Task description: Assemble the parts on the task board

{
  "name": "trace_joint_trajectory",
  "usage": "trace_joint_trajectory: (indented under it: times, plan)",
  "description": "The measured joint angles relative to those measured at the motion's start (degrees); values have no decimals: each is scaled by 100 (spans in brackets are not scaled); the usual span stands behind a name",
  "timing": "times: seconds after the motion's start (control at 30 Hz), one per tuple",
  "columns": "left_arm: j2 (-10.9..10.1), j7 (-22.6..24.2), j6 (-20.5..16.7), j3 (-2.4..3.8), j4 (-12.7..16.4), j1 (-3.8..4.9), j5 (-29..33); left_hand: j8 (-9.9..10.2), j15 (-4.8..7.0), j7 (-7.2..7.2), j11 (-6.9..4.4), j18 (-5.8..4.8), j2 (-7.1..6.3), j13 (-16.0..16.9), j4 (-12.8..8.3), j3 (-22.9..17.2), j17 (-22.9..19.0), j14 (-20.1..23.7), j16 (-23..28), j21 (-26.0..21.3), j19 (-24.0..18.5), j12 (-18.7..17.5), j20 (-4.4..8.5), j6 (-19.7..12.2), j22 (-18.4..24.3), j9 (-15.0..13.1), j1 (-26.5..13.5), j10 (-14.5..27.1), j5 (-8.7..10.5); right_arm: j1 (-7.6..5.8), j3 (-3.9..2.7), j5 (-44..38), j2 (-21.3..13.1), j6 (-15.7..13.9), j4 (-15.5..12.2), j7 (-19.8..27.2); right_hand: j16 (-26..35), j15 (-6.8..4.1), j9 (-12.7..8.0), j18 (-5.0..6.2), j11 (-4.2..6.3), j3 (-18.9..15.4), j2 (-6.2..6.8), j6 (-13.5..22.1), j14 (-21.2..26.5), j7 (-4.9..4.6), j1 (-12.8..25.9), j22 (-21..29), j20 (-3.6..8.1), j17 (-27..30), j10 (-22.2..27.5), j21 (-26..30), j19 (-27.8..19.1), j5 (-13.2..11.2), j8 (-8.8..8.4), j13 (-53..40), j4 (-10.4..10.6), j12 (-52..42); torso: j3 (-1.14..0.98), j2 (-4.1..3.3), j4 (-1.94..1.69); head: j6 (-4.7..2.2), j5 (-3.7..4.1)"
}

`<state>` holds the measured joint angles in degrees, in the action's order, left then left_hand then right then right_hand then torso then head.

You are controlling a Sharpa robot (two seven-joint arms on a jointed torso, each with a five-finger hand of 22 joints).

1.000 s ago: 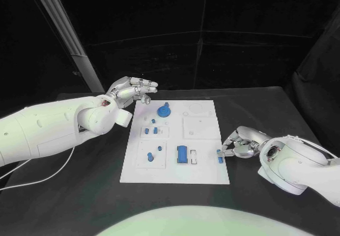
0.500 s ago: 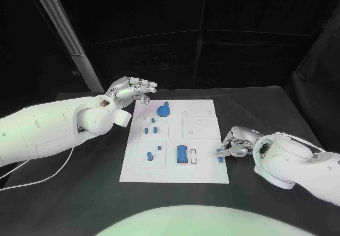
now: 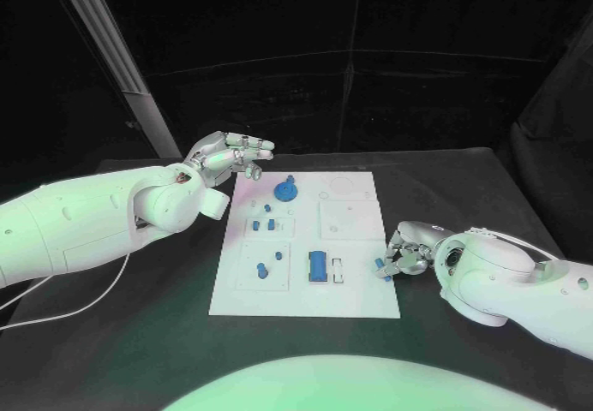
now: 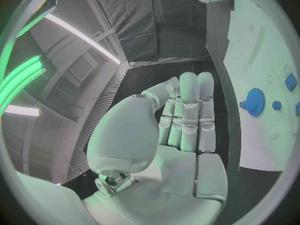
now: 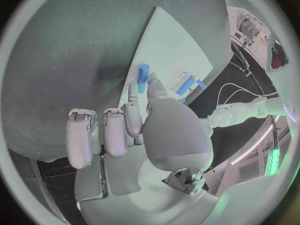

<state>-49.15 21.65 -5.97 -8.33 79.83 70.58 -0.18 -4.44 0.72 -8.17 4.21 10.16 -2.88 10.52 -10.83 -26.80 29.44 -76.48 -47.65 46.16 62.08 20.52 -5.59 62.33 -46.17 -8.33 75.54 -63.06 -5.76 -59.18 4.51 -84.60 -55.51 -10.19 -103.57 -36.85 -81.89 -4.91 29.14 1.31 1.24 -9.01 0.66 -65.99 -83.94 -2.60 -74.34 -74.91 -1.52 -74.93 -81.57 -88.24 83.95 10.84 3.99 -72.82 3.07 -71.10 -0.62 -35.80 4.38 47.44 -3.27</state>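
In the head view the right hand (image 3: pixel 408 254) sits at the near right edge of the white task board (image 3: pixel 358 291), fingers curled around a small blue part (image 3: pixel 385 275) that pokes out just below them at the board's rim. The left hand (image 3: pixel 230 157) hovers off the board's far left corner, fingers bent and apart, holding nothing; a blue gear part (image 3: pixel 287 192) lies just beside it on the board. In the left wrist view that hand's fingers (image 4: pixel 189 116) stretch out side by side, empty, with the gear (image 4: pixel 254 101) beyond them. In the right wrist view the blue part (image 5: pixel 142 78) stands pinched at the fingertips (image 5: pixel 133 92), over the board's edge (image 5: pixel 164 45).
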Motion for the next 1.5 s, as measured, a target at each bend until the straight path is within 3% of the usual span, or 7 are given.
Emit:
trace_joint_trajectory:
  times: [0.17, 0.33, 0.47, 0.63, 0.8, 1.07, 1.5]
  plan:
    - [0, 0, 5, -1, -3, -1, 0, 0, 0, 0, 0, 0, 0, 0, 0, 0, 0, 0, 0, 0, 0, 0, 0, 0, 0, 0, 0, 0, 0, 20, -14, -263, 80, 102, 4, -61, 1, -24, 1, 0, 19, 96, -37, -26, -19, 15, -290, 0, 21, 0, 22, 0, 21, 302, 30, -17, -298, 35, 1, 2, 0, 3, 0]
    - [1, 0, 9, -2, -4, -1, 0, 0, 0, 0, 0, 0, 0, -1, 0, 0, 0, 0, 0, 0, 0, 0, 0, 0, 0, 0, 0, 0, 0, 44, -24, -585, 168, 168, -8, -111, 2, -44, -80, 0, 13, 147, -25, -51, 0, 31, -304, 0, 21, 1, 28, 0, 21, 449, -37, -17, -477, 60, 1, 2, -3, 9, 0]
    - [0, 0, 12, -3, -4, -1, 0, 0, 0, 0, 0, 0, 0, -1, 0, 0, 0, 0, 0, 0, 0, 0, 0, 0, 0, 1, 0, 0, 0, 58, -26, -751, 200, 181, -35, -129, 2, -44, -104, 0, 21, 146, -44, -71, 1, 11, -285, 0, 36, 1, 20, 0, 6, 818, -57, -18, -553, 87, 2, 2, -6, 9, -7]
    - [-5, 0, 17, -3, -3, -1, 0, 0, 0, 0, -9, 0, 0, 6, 0, 0, -6, 0, 0, 0, 0, 0, 0, 0, 0, 1, 0, 34, 0, 76, -19, -798, 175, 139, -83, -152, 2, -45, -127, 0, 21, 71, -275, -70, 2, 11, -54, 0, 36, 1, 20, 0, 6, 1638, -54, -151, -494, 93, 2, 3, -7, 9, -18]
    - [-6, -2, 21, -5, -3, -2, 0, 0, 0, 0, -1, 0, 0, 6, 0, 0, -6, 0, 0, 0, 0, 0, 0, 0, 0, 1, 0, 42, 0, 86, -12, -590, 88, -13, -177, -158, 2, -55, -225, 0, 21, 87, -471, -5, 10, 8, 103, 0, 36, 1, 20, 0, 6, 2082, -81, -307, -392, 94, 2, 4, -7, -1, -30]
    - [-1, -7, 31, -6, -3, -2, 0, 0, 0, 0, -1, 0, 0, 5, 0, 0, -5, 0, 0, 0, 0, 0, 0, 0, 0, 2, 0, 42, 0, 106, 5, 119, 18, -319, -357, -76, 2, -55, -263, -1, 21, 115, -514, 121, 11, -25, 145, 0, 35, 1, 20, 0, 6, 2245, -72, -308, -364, 104, 2, 3, -10, -7, -50]
    - [-1, -23, 48, -7, 1, -2, 0, 0, 0, 0, -1, 0, 0, 5, 0, 0, -5, 0, 0, 0, 0, 0, 0, 0, 0, -3, 0, 42, 0, 105, 3, 906, 171, -831, -412, 144, 22, -54, -327, -1, 21, 118, -501, 159, 11, -48, 220, 0, 35, 2, 20, 0, 6, 2246, -73, -303, -345, 108, 2, -1, -4, 25, -96]
